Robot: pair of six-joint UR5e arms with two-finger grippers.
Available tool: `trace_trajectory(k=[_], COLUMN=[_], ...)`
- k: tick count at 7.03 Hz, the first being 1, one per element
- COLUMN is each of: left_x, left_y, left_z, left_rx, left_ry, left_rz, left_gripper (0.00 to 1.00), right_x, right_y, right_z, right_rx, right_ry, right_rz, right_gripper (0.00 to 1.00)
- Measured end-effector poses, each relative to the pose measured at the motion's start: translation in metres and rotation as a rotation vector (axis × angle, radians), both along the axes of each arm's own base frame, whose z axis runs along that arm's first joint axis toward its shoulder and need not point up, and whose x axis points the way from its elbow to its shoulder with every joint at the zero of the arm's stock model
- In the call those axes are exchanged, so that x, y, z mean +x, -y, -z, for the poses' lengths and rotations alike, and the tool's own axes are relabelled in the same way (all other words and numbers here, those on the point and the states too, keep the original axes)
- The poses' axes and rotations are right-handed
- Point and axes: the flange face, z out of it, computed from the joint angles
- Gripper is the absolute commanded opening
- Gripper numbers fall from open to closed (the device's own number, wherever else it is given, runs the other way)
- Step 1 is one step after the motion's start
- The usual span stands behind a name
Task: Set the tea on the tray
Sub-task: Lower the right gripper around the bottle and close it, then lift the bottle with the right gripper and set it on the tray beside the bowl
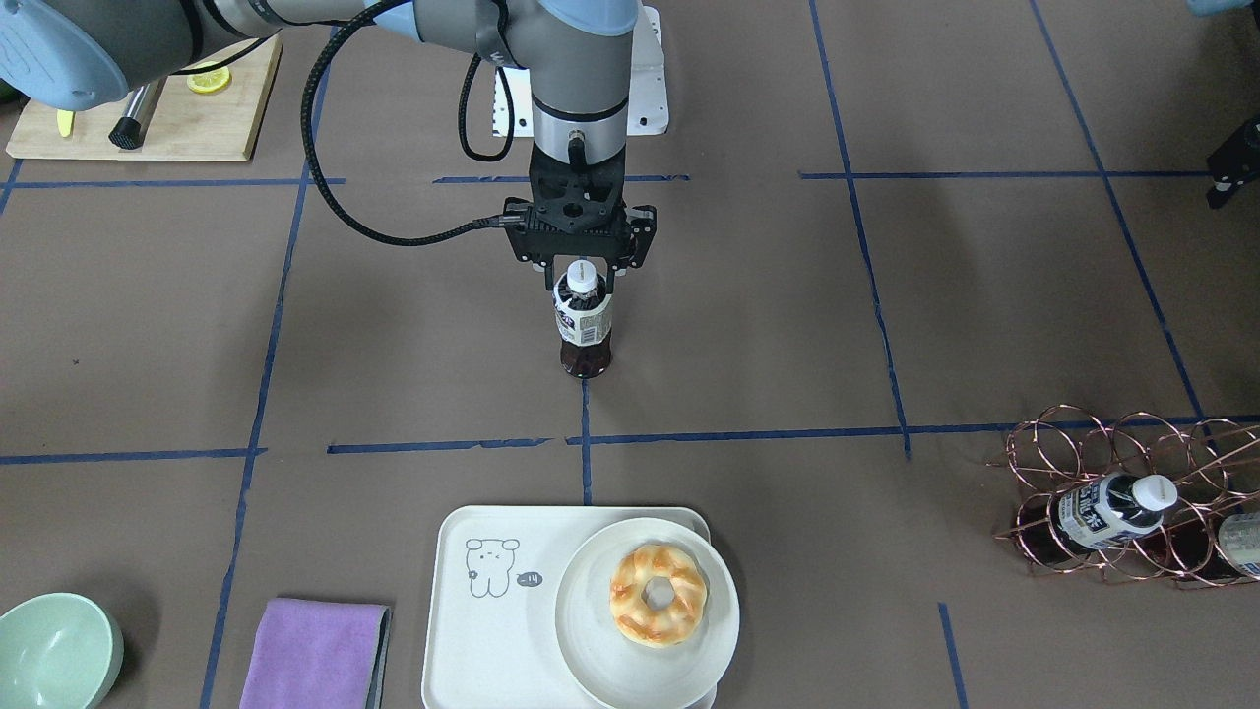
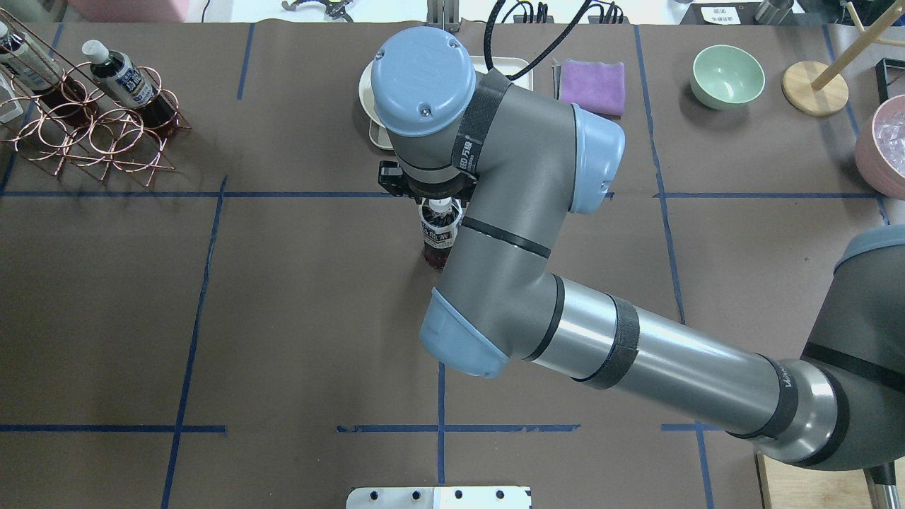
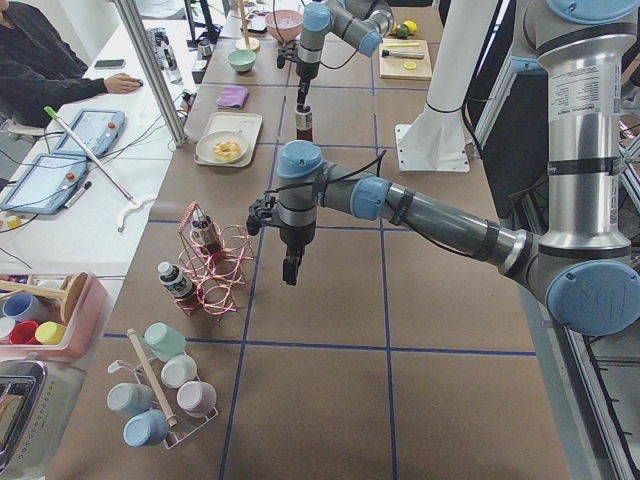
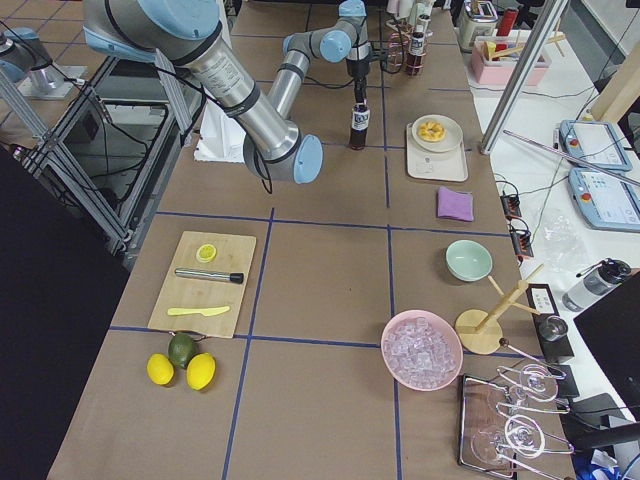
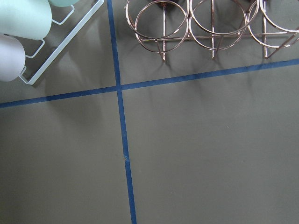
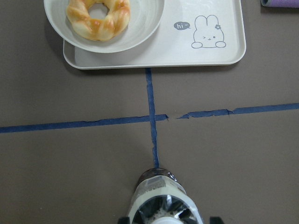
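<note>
Closing on the bottle [image 1: 583, 320] at its white cap, the right gripper [image 1: 581, 279] has its fingers still open around it from above; the bottle stands upright on the table, its long axis vertical below the fingers. The tray [image 1: 492, 611] lies well ahead of them, its bare half beside the plate [image 1: 591, 630]. The left gripper [image 3: 290, 270], far off, hangs empty; whether it is open cannot be judged.

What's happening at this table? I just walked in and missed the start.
The right gripper is at the cap of a tea bottle that stands upright on the table mat, short of the tray. The tray already carries a plate with a donut, its bear side bare. The left gripper hangs over the mat near the copper rack, holding nothing.
</note>
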Motion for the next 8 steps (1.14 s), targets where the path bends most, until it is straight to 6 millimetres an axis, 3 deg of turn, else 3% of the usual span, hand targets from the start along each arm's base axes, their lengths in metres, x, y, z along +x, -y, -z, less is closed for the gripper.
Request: trace_trajectory(k=[1,2,4,5,6,8], left_x=[0.0,0.0,0.0,0.0,0.0,0.0], left_y=[0.0,0.0,0.0,0.0,0.0,0.0], left_z=[0.0,0.0,0.0,0.0,0.001,0.002], left_rx=[0.0,0.0,-0.001,-0.002,-0.001,0.001], left_ry=[-0.001,-0.002,-0.003,-0.004,-0.005,-0.005], left_rz=[0.0,-0.001,0.0,0.001,0.002,0.001], left_gripper=[1.0,1.0,1.0,1.0,1.0,1.0], right_x=[0.0,0.0,0.004,0.016,0.034,0.082], right_y=[0.0,0.0,0.0,0.004,0.014,0.054], right_z=[0.0,0.0,0.004,0.011,0.018,0.026], right_rx=[-0.001,-0.003,-0.001,0.002,0.002,0.029], right_ry=[0.0,0.002,0.011,0.022,0.036,0.044], right_rz=[0.002,0.004,0.0,-0.012,-0.032,-0.069], right_gripper=[0.14,0.0,0.0,0.0,0.0,0.0])
